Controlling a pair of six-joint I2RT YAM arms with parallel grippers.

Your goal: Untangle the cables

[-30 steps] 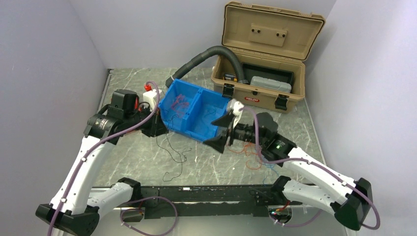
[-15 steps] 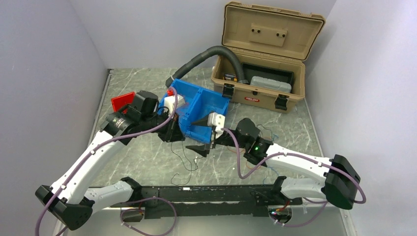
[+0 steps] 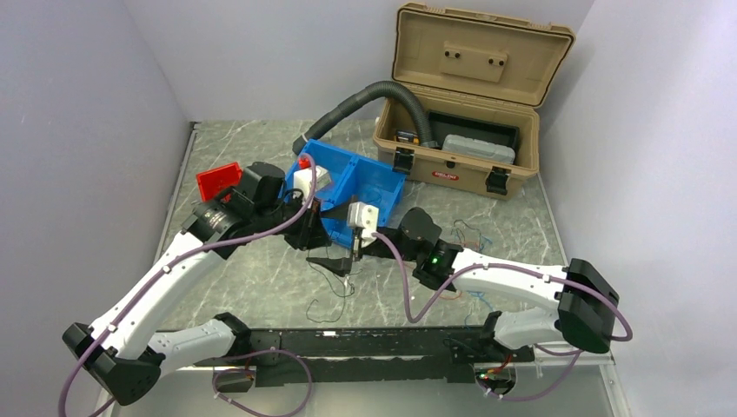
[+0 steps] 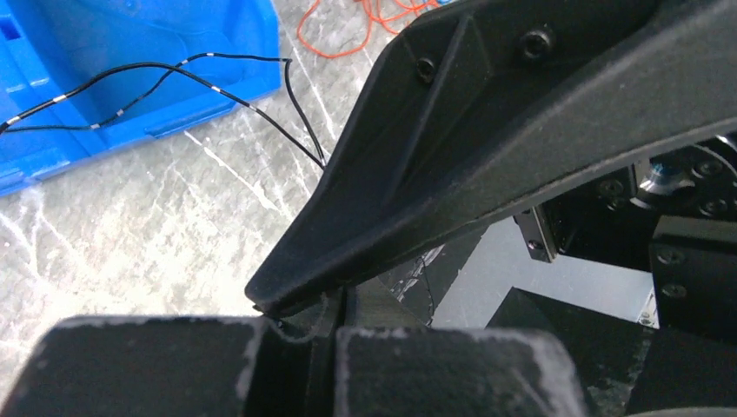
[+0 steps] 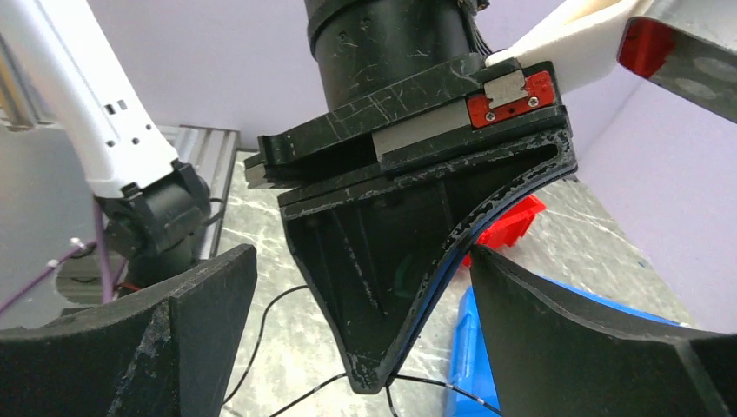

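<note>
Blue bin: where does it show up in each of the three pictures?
Top view: the bin sits mid-picture, at the centre of the table.
Left wrist: bin fills the top left corner.
Right wrist: bin is a blue sliver at the bottom, right of centre.
Shared landmark: the grey marbled table under it.

— How many arms?
— Two: a left arm point(image 3: 156, 291) and a right arm point(image 3: 513, 278).
— Containers on the table point(image 3: 252, 278)?
— Three. One blue bin point(image 3: 375, 181) with two compartments, one small red bin point(image 3: 217, 180) near the left edge, and one open tan case point(image 3: 474, 178) at the far right corner, with two latches point(image 3: 402, 159) on its front.
— Hoses?
— One grey hose point(image 3: 361, 94).
— And the cables point(image 4: 174, 68)?
— Black strands and red strands point(image 4: 380, 12), too fine and snarled to number.
</note>
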